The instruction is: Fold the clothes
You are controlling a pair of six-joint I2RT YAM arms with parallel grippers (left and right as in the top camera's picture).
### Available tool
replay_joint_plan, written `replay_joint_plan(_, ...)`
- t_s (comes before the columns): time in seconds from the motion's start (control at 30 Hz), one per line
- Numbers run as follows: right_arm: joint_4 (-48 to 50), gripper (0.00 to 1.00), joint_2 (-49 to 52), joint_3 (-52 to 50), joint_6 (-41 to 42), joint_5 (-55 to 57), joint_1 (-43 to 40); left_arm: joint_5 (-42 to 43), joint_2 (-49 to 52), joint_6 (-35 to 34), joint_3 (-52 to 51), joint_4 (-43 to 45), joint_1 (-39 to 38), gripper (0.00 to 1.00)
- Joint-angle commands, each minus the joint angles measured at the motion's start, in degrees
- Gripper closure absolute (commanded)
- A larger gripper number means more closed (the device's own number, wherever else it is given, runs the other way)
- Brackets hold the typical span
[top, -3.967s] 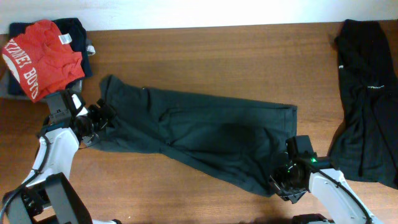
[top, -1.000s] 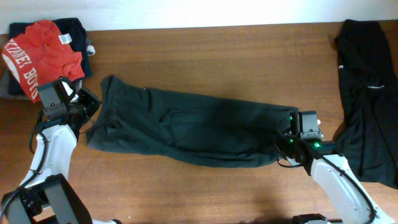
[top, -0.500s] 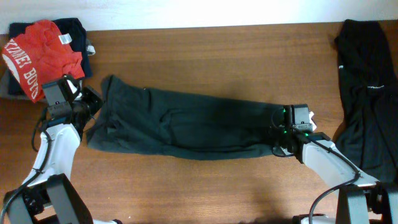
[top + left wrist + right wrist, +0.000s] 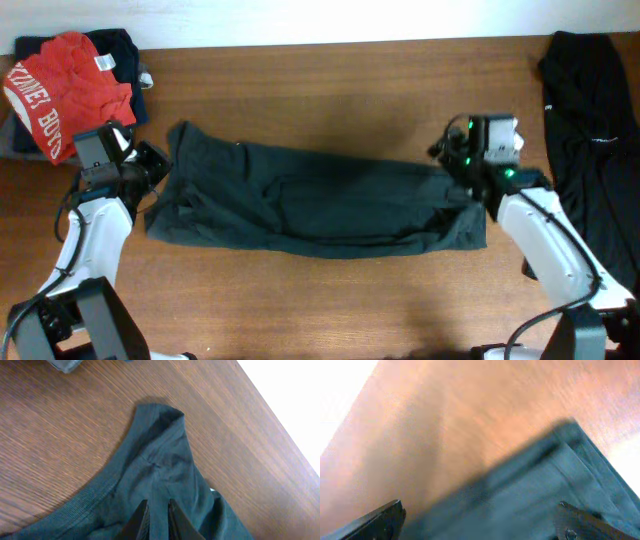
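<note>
A dark grey-green garment (image 4: 300,200) lies as a long folded band across the middle of the table. My left gripper (image 4: 155,165) is at its left end. In the left wrist view its fingers (image 4: 141,521) stand a narrow gap apart over the cloth (image 4: 165,460), and my left gripper (image 4: 159,521) pinches nothing that I can see. My right gripper (image 4: 452,162) hovers over the band's right end with its jaws wide open. In the right wrist view, which is blurred, the cloth (image 4: 545,490) lies under my empty right gripper (image 4: 482,522).
A red shirt with white lettering (image 4: 60,85) tops a pile of dark clothes (image 4: 118,45) at the far left corner. A black garment (image 4: 590,150) lies crumpled along the right edge. Bare wood shows along the far and near sides.
The right gripper has opened wide, let go of the garment's right end and moved up toward the far side. The right end now lies flat. The left jaws have parted slightly.
</note>
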Motion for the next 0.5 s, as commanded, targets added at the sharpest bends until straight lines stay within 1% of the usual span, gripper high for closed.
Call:
replay_joint_plan(0.0, -0.24, 0.01, -0.11, 3.34, -1.09, 1.42, -0.26, -0.39, 0.85, 1.62, 0.87, 0.11, -0.55, 0.81)
replay_joint_plan(0.07, -0.2, 0.01, -0.11, 3.54, -3.3, 1.38, -0.26, -0.33, 0.83, 1.64, 0.87, 0.09, -0.55, 0.76)
replay_joint_plan(0.13, -1.64, 0.01, -0.11, 3.54, -5.53, 1.4, -0.26, -0.04, 0.79, 2.12, 0.87, 0.13, -0.55, 0.67)
replay_joint_plan(0.17, -2.97, 0.01, -0.17, 3.61, -5.51, 1.4, -0.26, 0.74, 0.61, 3.34, 0.9, 0.15, -0.55, 0.6)
replay_joint_plan(0.23, -5.86, 0.01, -0.63, 3.93, -5.49, 1.29, -0.33, 2.47, -0.46, 6.75, 0.96, -0.13, -0.66, 0.49)
replay_joint_plan(0.27, -8.98, 0.01, -1.4, 4.87, -5.49, 0.7, -0.52, 2.71, -1.95, 7.69, 1.25, -1.2, -0.85, 0.44)
replay_joint_plan(0.3, -12.94, 0.01, -2.49, 6.82, -5.49, 0.13, -0.96, 2.03, -4.55, 9.01, 2.49, -4.63, -1.22, 0.43)
replay_joint_plan(0.37, -17.07, 0.01, -3.65, 9.38, -5.51, -0.04, -1.62, 0.33, -6.78, 9.16, 4.44, -9.88, -1.95, 0.39)
replay_joint_plan(0.4, -20.9, 0.01, -4.57, 11.85, -5.51, -0.15, -2.25, -0.37, -8.35, 9.14, 6.45, -16.04, -2.78, 0.39)
replay_joint_plan(0.47, -23.61, 0.01, -5.22, 13.51, -5.51, -0.35, -2.49, -0.33, -9.11, 9.09, 7.56, -21.94, -3.72, 0.37)
